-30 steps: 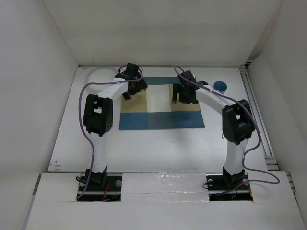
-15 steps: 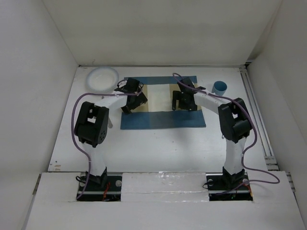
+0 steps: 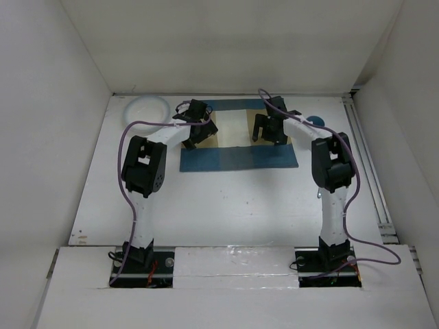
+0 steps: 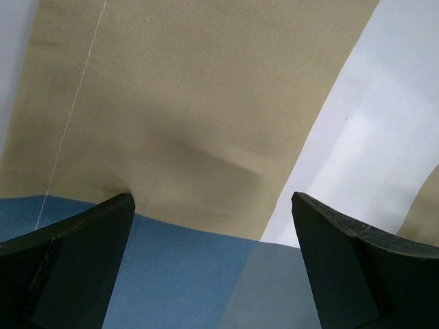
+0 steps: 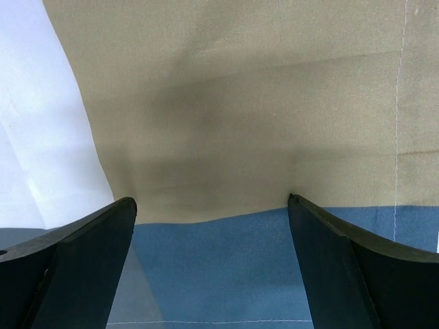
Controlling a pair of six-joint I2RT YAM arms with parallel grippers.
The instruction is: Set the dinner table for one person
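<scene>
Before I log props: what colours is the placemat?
The placemat: blue, tan and white blocks; top external view.

The blue cup [image 3: 317, 120] shows only as a sliver behind the right arm [image 3: 333, 164]. From above, the two arms cover parts of the far half of the placemat [image 3: 240, 157]. It runs off every edge in both wrist views, where the dark fingers [image 4: 75, 267] are cut off below

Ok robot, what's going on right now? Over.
Left fingers and right fingers open, both down at the placemat, holding nothing. Placemat spread on dinner table; plate far left, blue cup far right. Nothing in the way.
</scene>
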